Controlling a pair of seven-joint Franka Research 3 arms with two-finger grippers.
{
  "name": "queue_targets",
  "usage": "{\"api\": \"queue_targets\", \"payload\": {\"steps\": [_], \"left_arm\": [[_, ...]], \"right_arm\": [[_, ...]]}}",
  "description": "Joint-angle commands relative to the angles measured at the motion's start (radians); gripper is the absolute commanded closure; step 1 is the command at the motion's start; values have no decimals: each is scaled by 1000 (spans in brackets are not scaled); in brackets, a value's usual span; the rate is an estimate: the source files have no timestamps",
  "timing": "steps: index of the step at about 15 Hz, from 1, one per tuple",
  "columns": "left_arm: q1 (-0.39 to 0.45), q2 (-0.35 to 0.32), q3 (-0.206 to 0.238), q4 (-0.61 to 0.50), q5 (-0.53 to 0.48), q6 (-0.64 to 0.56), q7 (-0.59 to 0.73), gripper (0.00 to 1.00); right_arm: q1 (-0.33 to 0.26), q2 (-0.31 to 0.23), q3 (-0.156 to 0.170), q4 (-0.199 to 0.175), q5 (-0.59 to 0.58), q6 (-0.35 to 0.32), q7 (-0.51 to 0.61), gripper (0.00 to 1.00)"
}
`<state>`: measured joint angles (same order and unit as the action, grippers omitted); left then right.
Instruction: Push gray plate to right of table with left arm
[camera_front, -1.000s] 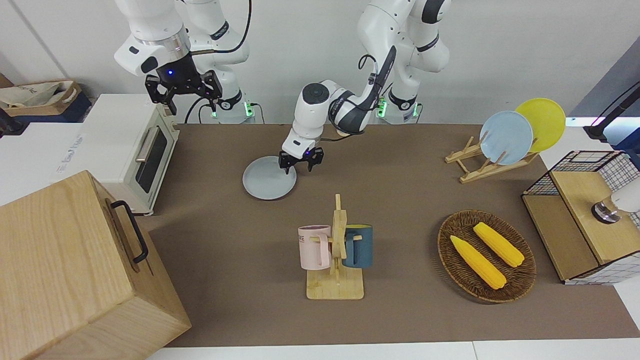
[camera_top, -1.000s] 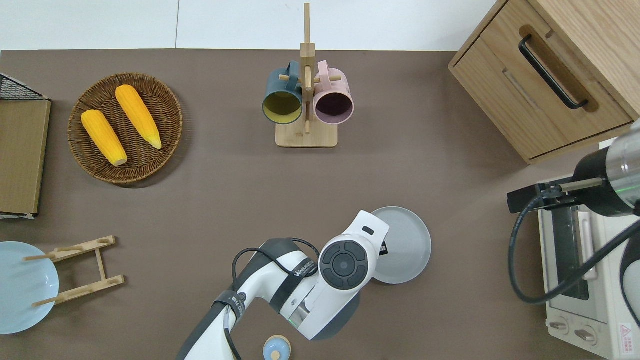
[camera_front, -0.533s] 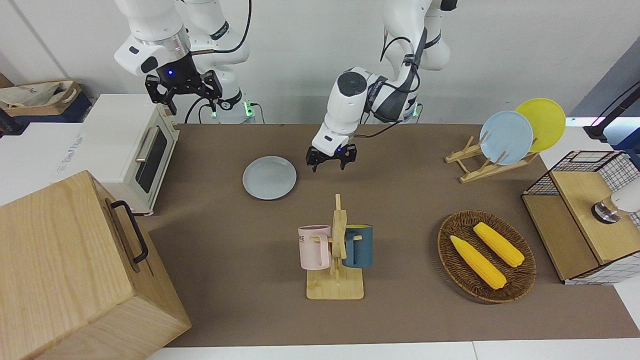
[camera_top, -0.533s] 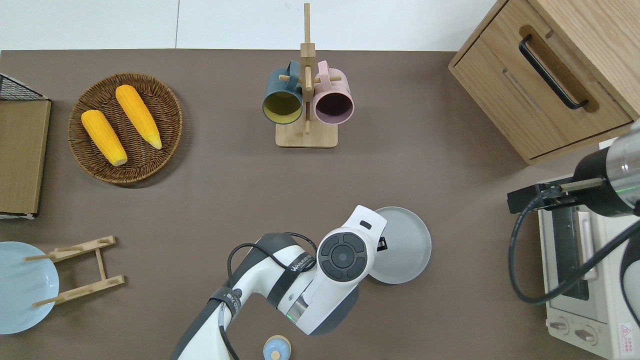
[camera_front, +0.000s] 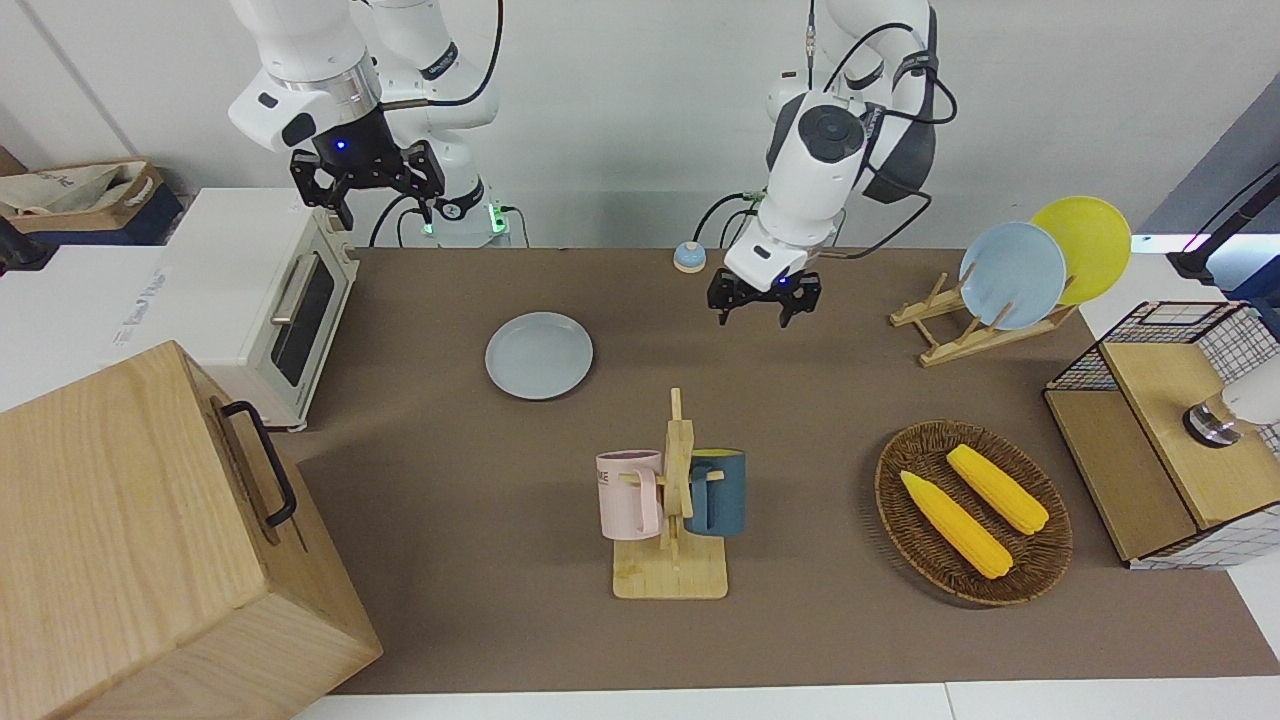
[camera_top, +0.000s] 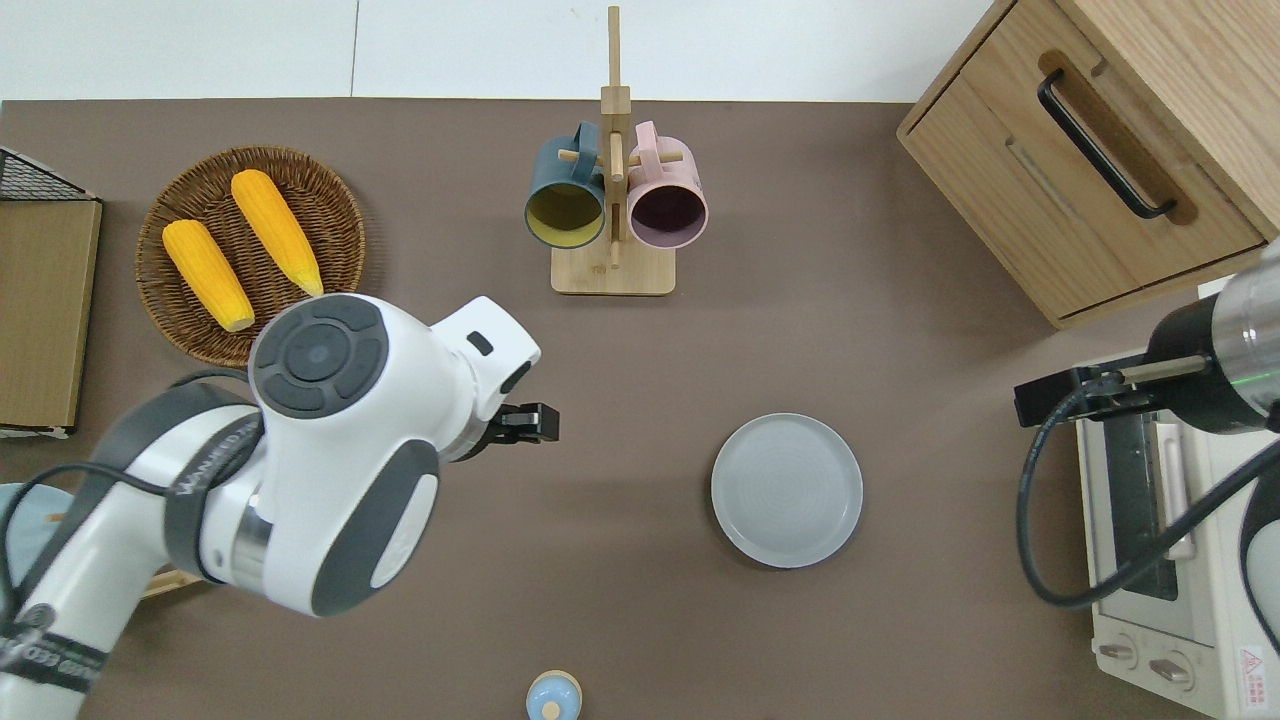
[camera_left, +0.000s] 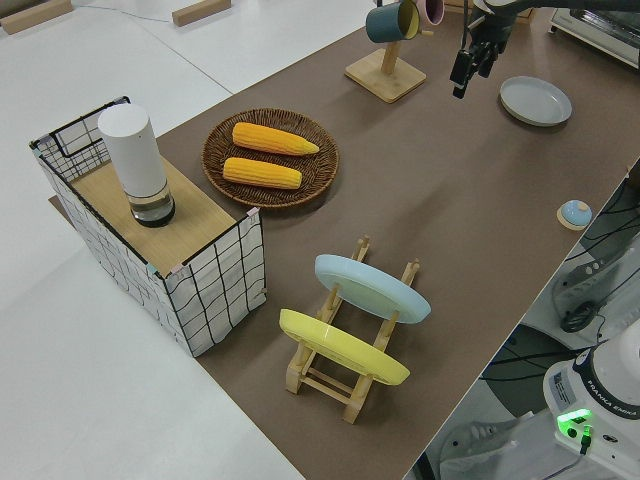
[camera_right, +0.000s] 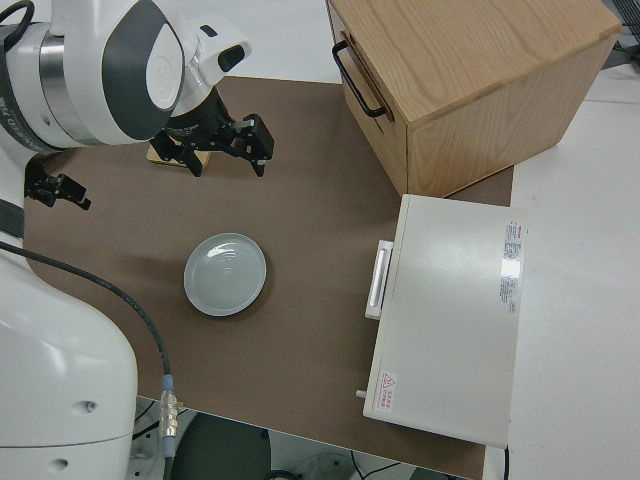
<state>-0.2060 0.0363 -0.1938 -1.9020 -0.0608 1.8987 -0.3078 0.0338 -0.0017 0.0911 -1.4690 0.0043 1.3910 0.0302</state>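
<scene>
**Q:** Where does the gray plate sit, and why there?

**A:** It lies flat on the bench, toward the right arm's end. It is nearer to the robots than the mug rack and near the toaster oven, though not touching it. I judge that end to be where the task wants it, so the push looks done or close to it. The low rim is what I would press against. The plate is shallow and the mat is plain, so I expect it to slide rather than tip.

**Q:** And your jaws?

**A:** My left gripper hangs in the air with its jaws spread and nothing between them. In the overhead view it is over bare mat between the corn basket and the plate, well apart from the plate. A push needs no grip, which is why I carry nothing. My right arm is parked, and the jaws of my right gripper are also apart and empty.

**Q:** Is there any writing you can read?

**A:** A little. The arm base in the left side view reads FRANKA EMIKA. The strap on my left arm carries white lettering that starts "WAN", and I cannot make out the rest. The pink mug shows letters ending "KE". The oven has a red warning triangle on its top and print there too, both too small to read.
</scene>
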Motion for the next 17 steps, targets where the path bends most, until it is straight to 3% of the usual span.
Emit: {"api": "queue_targets", "payload": {"steps": [1, 5, 10, 17], "left_arm": [[83, -15, -6, 82, 62, -130, 122, 9], [163, -12, 14, 208, 61, -245, 335, 7], [186, -13, 109, 265, 62, -276, 484, 7], [188, -13, 129, 273, 59, -280, 498, 9]], "right_arm": [[-11, -8, 6, 1, 8, -12, -1, 17], [-11, -8, 4, 1, 8, -12, -3, 17], [-11, -8, 4, -1, 8, -12, -1, 17], [-11, -8, 4, 1, 10, -12, -3, 17]]}}
